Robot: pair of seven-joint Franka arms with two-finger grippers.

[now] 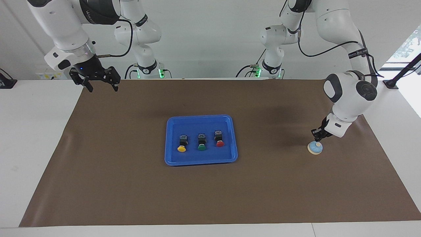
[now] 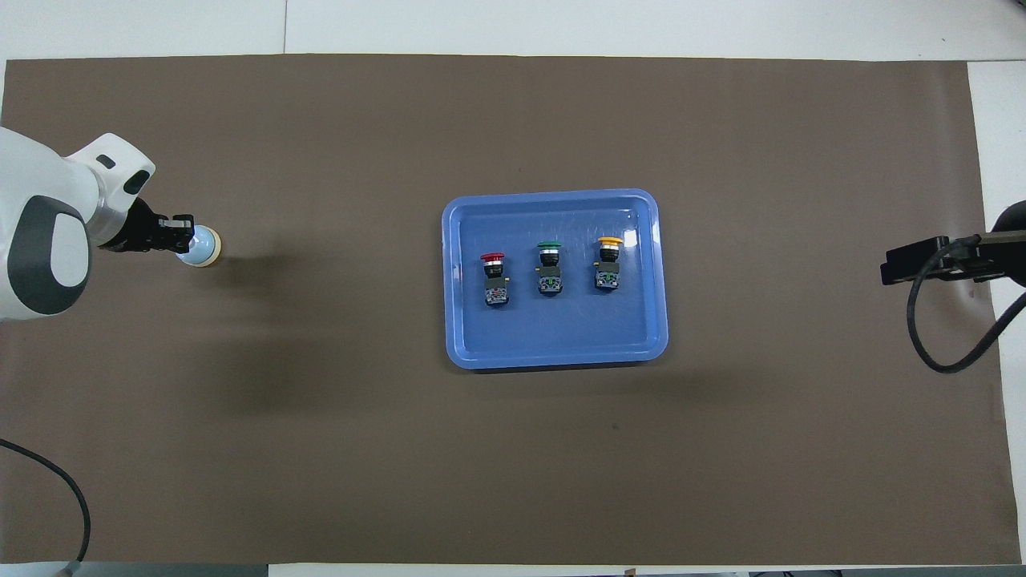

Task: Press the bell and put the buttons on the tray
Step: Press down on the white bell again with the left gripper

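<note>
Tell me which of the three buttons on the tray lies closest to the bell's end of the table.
The red-capped button. It ends the row on the blue tray toward the left arm's end, where the bell sits; the green button is in the middle and the yellow button lies farthest from the bell.
</note>
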